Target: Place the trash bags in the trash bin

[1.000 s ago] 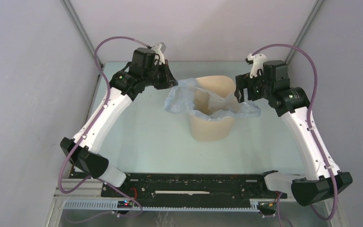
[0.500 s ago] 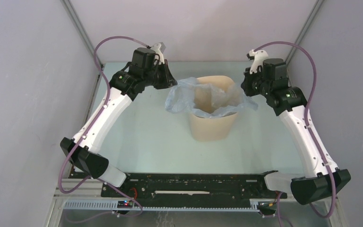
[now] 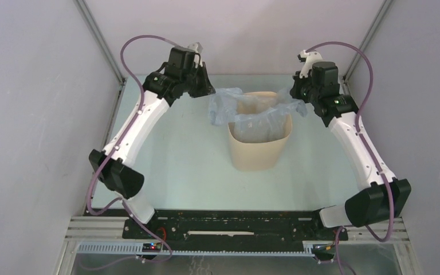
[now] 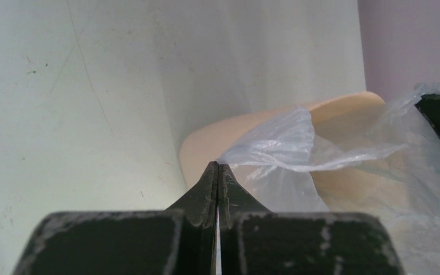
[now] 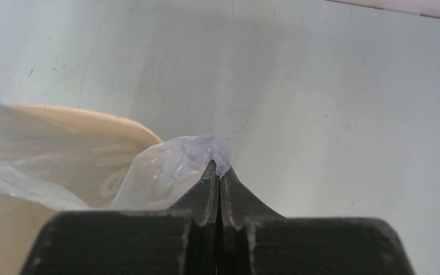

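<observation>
The beige trash bin (image 3: 258, 152) stands upright in the middle of the table. The pale-blue trash bag (image 3: 227, 106) is stretched across its mouth and sags inside. My left gripper (image 3: 210, 93) is shut on the bag's left edge, just outside the bin's far left rim. My right gripper (image 3: 295, 101) is shut on the bag's right edge at the far right rim. In the left wrist view the shut tips (image 4: 218, 165) pinch the film (image 4: 281, 143) beside the bin (image 4: 344, 104). The right wrist view shows film (image 5: 175, 160) bunched in my shut gripper (image 5: 219, 169), next to the bin's rim (image 5: 91, 117).
Grey walls enclose the pale-green table (image 3: 172, 166) on three sides, with metal posts (image 3: 100, 40) at the back corners. Both arms reach to the back of the table. A black rail (image 3: 229, 223) runs along the near edge between the arm bases.
My right gripper has shut on the bag's right edge. Both arms have moved toward the back, drawing and spreading the bag over the bin's mouth.
</observation>
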Controlling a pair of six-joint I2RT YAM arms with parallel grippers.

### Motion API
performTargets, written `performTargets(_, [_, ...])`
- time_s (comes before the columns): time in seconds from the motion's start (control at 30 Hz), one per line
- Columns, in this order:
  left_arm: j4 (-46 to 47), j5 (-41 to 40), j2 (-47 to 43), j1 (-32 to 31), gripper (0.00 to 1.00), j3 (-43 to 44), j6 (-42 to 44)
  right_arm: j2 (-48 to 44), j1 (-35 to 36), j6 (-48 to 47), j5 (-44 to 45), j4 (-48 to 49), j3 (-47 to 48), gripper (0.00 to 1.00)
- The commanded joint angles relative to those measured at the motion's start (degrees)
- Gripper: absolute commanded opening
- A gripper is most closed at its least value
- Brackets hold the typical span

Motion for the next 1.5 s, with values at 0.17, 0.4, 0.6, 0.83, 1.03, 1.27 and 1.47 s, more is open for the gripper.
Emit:
performTargets(0.17, [-2.07,-0.72,5.55,3.27,0.0,9.94,-2.18,4.07,-2.57,4.25,0.35,2.44,6.82,0.0])
performTargets(0.4, [-3.72,2.33,9.61,4.76,0.0,10.85,-2.85,7.66,-4.41,5.87,-1.39,2.41,7.79,0.0])
performTargets(0.6, [-8.81,4.43,13.18,4.81,0.0,8.62,-1.43,10.57,-5.25,7.32,-3.18,0.24,6.89,0.0])
performTargets(0.83, [-3.67,8.09,3.44,4.72,0.0,-6.21,-2.02,7.2,-5.74,9.34,-6.34,-5.91,2.64,0.0])
performTargets(1.03, [-1.67,11.17,-3.41,4.7,0.05,-14.62,-3.65,1.64,-6.67,10.24,-8.64,-12.45,0.33,0.12])
performTargets(1.27, [-2.96,12.15,-5.84,4.83,0.37,-14.32,-4.37,-2.99,-8.92,11.7,-6.5,-18.63,1.84,0.51])
performTargets(1.47, [-3.03,12.64,-10.89,7.08,0.84,-15.54,-9.24,-7.15,-10.23,17.44,-5.08,-24.31,4.1,0.76])
